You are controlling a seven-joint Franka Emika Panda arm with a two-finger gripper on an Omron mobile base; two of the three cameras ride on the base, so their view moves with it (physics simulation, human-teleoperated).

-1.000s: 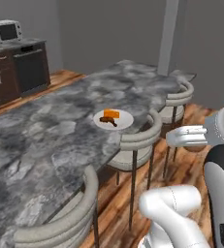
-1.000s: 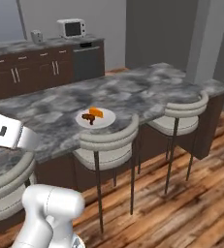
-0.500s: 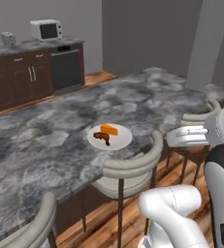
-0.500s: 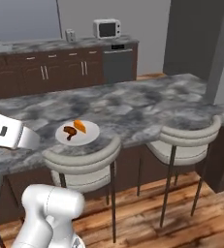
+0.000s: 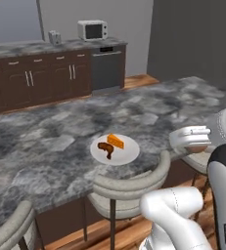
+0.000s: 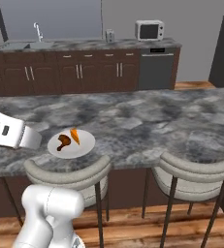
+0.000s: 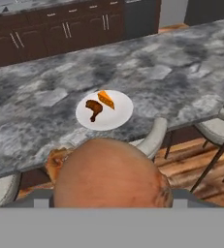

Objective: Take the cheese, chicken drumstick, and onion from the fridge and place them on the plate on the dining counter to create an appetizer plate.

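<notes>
The pinkish-tan onion (image 7: 111, 172) looms large at the bottom of the hand view, with my gripper (image 5: 179, 140) shut on it and its fingertips hidden behind it. I hold it over a beige stool, on the near side of the dining counter (image 5: 46, 141). Ahead on that grey marbled top lies the white plate (image 7: 118, 118). On the plate rest the orange cheese (image 7: 106, 99) wedge and the dark brown chicken drumstick (image 7: 93, 109), side by side. The left base view shows the plate (image 5: 128, 155), cheese (image 5: 116, 141) and drumstick (image 5: 105, 149) left of my hand. The fridge is out of view.
Padded stools (image 5: 129, 188) (image 6: 196, 174) stand along the counter's near edge, over a wooden floor. A far counter with dark brown cabinets (image 6: 84, 72) carries a microwave (image 6: 149, 30) and a sink tap (image 6: 36, 31). A dark dishwasher (image 5: 106, 68) sits below the microwave.
The base has driven and turned, so the whole scene has shifted. The plate now lies straight ahead and closer. The food on it has not moved.
</notes>
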